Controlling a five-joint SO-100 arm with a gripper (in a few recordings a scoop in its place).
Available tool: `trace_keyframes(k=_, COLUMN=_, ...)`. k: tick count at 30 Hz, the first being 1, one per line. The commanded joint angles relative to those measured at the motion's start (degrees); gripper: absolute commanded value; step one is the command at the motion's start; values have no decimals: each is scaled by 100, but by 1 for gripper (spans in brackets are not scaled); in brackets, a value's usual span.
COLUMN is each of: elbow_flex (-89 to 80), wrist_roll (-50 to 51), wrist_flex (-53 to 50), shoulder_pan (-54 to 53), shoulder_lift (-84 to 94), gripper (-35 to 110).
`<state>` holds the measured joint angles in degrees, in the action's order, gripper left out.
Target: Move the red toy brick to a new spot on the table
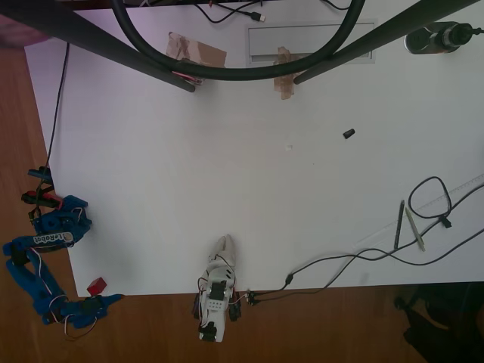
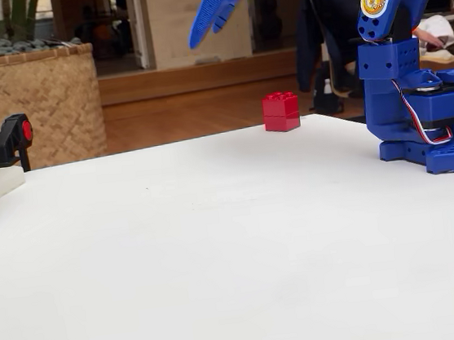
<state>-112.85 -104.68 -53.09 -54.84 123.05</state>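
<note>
The red toy brick (image 1: pixel 96 286) (image 2: pixel 281 111) stands on the white table (image 1: pixel 227 151) (image 2: pixel 219 245), right at its near left corner in the overhead view. It is free, with nothing touching it. My blue arm's base (image 1: pixel 60 223) (image 2: pixel 426 114) sits at the table's left edge. My gripper (image 1: pixel 108 300) (image 2: pixel 196 40) hangs in the air just beside the brick, pointing down at a slant. Its fingers are about half open, with nothing between them.
A white arm (image 1: pixel 215 291) stands at the table's front edge. A small black cylinder (image 1: pixel 348 134) lies right of centre. Two pens (image 1: pixel 407 225) and a black cable (image 1: pixel 363 257) lie at the right. Taped cardboard (image 1: pixel 197 51) and black stand legs cross the back.
</note>
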Motion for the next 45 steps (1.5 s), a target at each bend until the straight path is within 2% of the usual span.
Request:
trace_keyframes(k=1, elbow_flex=-668, wrist_roll=-97, wrist_flex=-580, shoulder_pan=1731, shoulder_lift=1433, gripper=21)
trace_keyframes(k=3, elbow_flex=-1459, wrist_roll=-105, wrist_flex=-1063, shoulder_pan=2725, shoulder_lift=2092, gripper=15)
trace_keyframes(k=6, elbow_flex=-2909, wrist_roll=378, wrist_flex=-932, shoulder_pan=3955, shoulder_lift=3120, gripper=1)
trace_keyframes(k=12, elbow_flex=-5098, wrist_roll=1002, wrist_flex=-738, shoulder_pan=5317, shoulder_lift=4816, gripper=0)
trace_keyframes(k=19, elbow_flex=-6653, wrist_roll=712, wrist_flex=-1591, shoulder_pan=5537, shoulder_lift=6258, gripper=0)
trace_keyframes(k=23, elbow_flex=-6979, wrist_roll=1292, wrist_flex=-1881, shoulder_pan=5414, shoulder_lift=6820, gripper=0)
trace_keyframes(k=33, elbow_flex=-7163, wrist_roll=2593, wrist_flex=-1661, shoulder_pan=5669, shoulder_lift=6820, gripper=1)
trace_keyframes(k=45, elbow_flex=-7163, wrist_roll=2689, wrist_flex=-1661, shoulder_pan=5722, shoulder_lift=6820, gripper=1)
